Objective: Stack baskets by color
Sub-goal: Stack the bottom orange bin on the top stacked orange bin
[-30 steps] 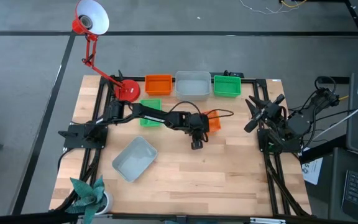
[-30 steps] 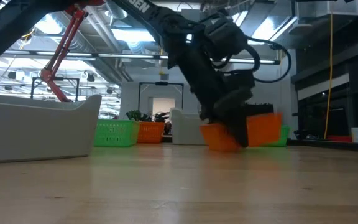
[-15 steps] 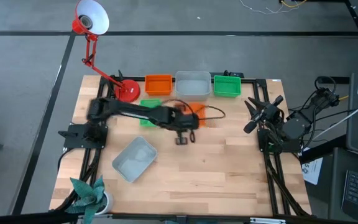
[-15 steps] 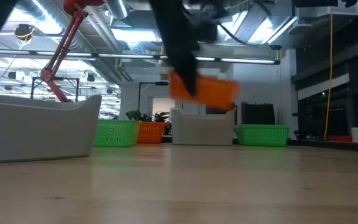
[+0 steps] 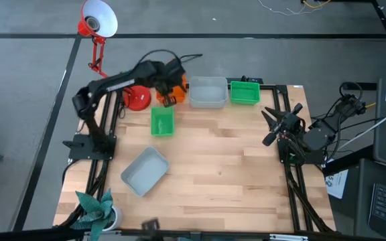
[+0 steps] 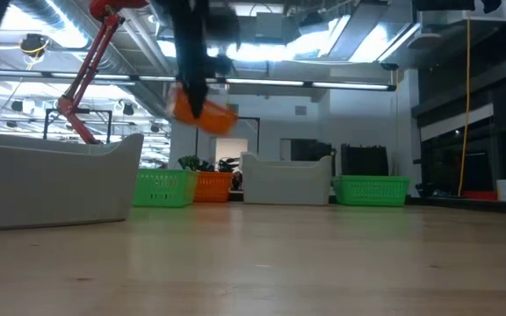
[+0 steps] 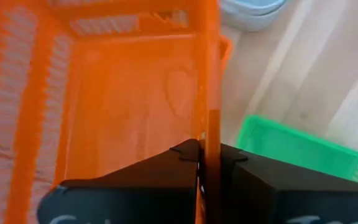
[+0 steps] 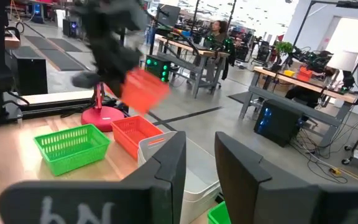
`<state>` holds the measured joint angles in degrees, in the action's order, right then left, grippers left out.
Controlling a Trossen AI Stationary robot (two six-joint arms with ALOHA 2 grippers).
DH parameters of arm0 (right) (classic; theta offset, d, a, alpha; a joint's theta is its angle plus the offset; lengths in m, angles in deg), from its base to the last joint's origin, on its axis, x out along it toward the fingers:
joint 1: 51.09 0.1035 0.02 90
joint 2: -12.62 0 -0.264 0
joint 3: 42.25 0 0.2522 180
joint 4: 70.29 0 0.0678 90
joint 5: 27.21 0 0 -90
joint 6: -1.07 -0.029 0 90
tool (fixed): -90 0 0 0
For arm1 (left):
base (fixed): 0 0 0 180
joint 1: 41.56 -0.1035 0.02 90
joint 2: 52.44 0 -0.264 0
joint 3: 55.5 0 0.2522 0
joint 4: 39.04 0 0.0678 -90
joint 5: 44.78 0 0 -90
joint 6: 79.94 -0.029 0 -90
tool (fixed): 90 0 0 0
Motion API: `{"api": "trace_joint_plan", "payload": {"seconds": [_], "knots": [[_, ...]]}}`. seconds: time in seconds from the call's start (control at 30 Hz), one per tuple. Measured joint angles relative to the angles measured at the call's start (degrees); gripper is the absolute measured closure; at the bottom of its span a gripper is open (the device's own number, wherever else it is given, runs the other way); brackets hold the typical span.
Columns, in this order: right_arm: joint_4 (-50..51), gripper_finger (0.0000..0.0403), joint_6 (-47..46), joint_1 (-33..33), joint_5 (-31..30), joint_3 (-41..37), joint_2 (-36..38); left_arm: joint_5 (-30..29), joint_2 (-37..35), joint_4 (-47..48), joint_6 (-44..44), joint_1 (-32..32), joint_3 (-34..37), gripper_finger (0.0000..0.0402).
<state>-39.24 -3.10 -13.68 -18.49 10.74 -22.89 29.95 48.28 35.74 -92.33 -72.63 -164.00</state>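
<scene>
Wooden bench (image 5: 220,167) is carrying baskets along its far edge. Left gripper (image 5: 168,99) is holding an orange basket (image 6: 202,111) in the air, jaws clenched on its wall, above another orange basket (image 6: 212,186) (mostly hidden from overhead). Right gripper (image 5: 268,122) is waiting at the bench's right side; its jaws are partly open and empty.

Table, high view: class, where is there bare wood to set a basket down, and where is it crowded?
Free: the wide stretch between the tilted grey basket and the right arm's base, below the loose green basket. Crowded: the far edge, with the lamp base, grey basket and green basket.
</scene>
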Motion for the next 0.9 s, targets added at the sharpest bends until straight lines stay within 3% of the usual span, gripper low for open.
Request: {"api": "trace_joint_plan", "payload": {"seconds": [0.1, 0.2, 0.57, 0.9], "knots": [[0.7, 0.0317, 0.1, 0.0, 0.3, 0.0, 0.0, 4.9, 3.7, -1.7, -10.7, -4.7, 0.1, 0.0401], [1.4, 0.0317, 0.1, 0.0, 0.4, 0.0, 0.0, 5.5, 5.5, -1.4, -17.6, -8.0, 0.1, 0.0401], [2.0, 0.0317, 0.1, 0.0, 0.5, 0.0, 0.0, 16.1, 6.6, -1.9, -25.6, -12.3, 0.1, 0.0401], [2.1, 0.0317, 0.1, 0.0, 0.5, 0.0, 0.0, 16.5, 6.6, -4.5, -28.2, -12.0, 6.1, 0.0401]]}}
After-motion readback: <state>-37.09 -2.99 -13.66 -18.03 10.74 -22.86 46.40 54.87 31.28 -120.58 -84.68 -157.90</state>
